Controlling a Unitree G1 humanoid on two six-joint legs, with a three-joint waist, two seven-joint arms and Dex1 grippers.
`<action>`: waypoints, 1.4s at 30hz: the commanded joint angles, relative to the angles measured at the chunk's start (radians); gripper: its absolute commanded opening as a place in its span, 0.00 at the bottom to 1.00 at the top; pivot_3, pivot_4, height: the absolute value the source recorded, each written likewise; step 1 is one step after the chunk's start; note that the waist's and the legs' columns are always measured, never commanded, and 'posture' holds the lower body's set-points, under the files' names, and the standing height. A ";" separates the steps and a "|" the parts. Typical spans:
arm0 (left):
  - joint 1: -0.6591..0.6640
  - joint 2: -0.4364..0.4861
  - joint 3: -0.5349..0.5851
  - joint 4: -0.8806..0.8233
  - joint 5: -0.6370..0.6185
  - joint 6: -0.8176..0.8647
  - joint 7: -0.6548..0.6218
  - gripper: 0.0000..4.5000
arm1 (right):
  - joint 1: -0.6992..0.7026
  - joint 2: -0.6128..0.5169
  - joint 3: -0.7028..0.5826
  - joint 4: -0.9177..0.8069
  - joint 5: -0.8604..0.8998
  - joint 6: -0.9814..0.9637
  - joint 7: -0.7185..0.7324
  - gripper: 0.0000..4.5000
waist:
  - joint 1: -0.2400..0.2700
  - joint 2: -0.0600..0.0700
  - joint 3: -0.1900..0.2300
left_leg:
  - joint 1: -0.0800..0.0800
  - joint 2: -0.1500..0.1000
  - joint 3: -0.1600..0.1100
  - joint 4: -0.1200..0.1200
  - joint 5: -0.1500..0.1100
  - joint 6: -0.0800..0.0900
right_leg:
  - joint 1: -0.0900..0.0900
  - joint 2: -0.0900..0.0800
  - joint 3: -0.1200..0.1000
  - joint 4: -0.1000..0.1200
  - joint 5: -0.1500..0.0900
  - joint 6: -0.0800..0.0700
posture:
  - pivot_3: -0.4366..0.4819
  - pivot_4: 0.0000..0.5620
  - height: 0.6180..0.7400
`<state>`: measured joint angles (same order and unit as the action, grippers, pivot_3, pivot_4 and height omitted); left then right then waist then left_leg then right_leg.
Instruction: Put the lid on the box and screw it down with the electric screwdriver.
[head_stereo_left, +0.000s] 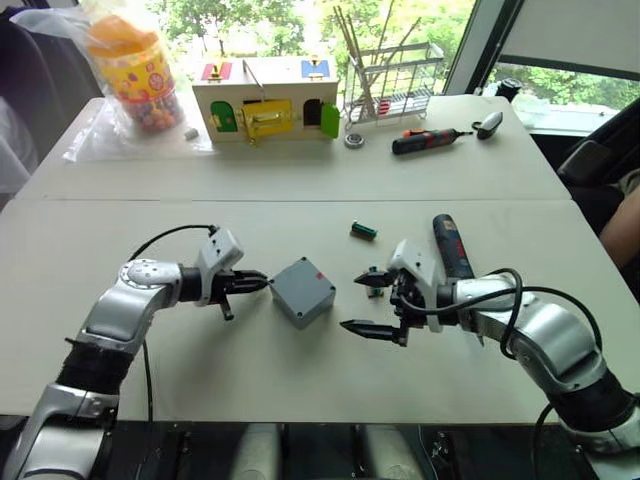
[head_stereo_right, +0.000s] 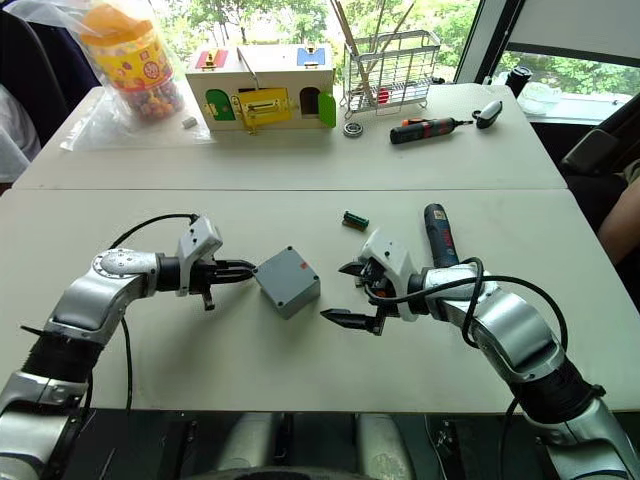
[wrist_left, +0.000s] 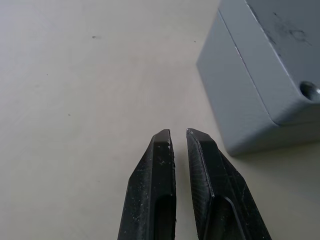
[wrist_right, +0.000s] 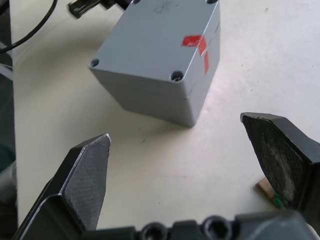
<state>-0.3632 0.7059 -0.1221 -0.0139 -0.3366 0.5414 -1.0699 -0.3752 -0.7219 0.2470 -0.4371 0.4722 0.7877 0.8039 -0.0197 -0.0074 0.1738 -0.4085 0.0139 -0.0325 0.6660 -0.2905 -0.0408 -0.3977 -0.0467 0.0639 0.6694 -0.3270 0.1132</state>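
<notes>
The box (head_stereo_left: 301, 291) (lidded) sits between both grippers' jaws, ungrasped.

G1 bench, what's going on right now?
The grey box sits on the table between the two grippers with the lid already on top; whether it is screwed down can't be told. The left gripper is shut and empty, its tips right beside the box. The right gripper is open and empty, facing the box from the other side. The electric screwdriver lies on the table behind the right arm, untouched.
</notes>
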 joint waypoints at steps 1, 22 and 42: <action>0.043 0.008 0.019 -0.121 -0.049 0.054 -0.003 0.10 | -0.031 0.037 0.044 0.036 -0.045 -0.071 0.032 0.99 | 0.006 0.000 0.000 | 0.000 0.000 0.000 0.000 0.000 0.000 | 0.000 0.000 0.000 0.000 0.000 0.000 | 0.48 0.27 0.97; -0.047 -0.062 0.023 -0.038 -0.019 0.016 0.038 0.10 | -0.011 -0.008 -0.068 -0.038 0.011 -0.008 0.118 0.99 | 0.008 -0.001 0.000 | 0.000 -0.001 -0.001 0.002 0.000 -0.001 | 0.000 0.000 -0.001 0.002 0.000 0.000 | 0.48 0.27 0.97; -0.140 -0.120 0.133 -0.158 -0.191 0.172 0.116 0.10 | -0.427 0.302 -0.119 0.942 -0.243 -0.488 0.046 0.85 | -0.020 -0.002 -0.001 | 0.000 -0.001 0.003 0.001 0.004 -0.007 | -0.005 -0.002 0.000 0.012 0.000 0.000 | 0.48 0.27 0.97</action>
<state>-0.5073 0.5750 0.0120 -0.1322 -0.5146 0.7151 -0.9552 -0.7748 -0.4278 0.1430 0.4786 0.2443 0.3458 0.8497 -0.0402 -0.0098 0.1723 -0.4089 0.0130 -0.0296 0.6675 -0.2865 -0.0480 -0.4029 -0.0482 0.0639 0.6812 -0.3270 0.1132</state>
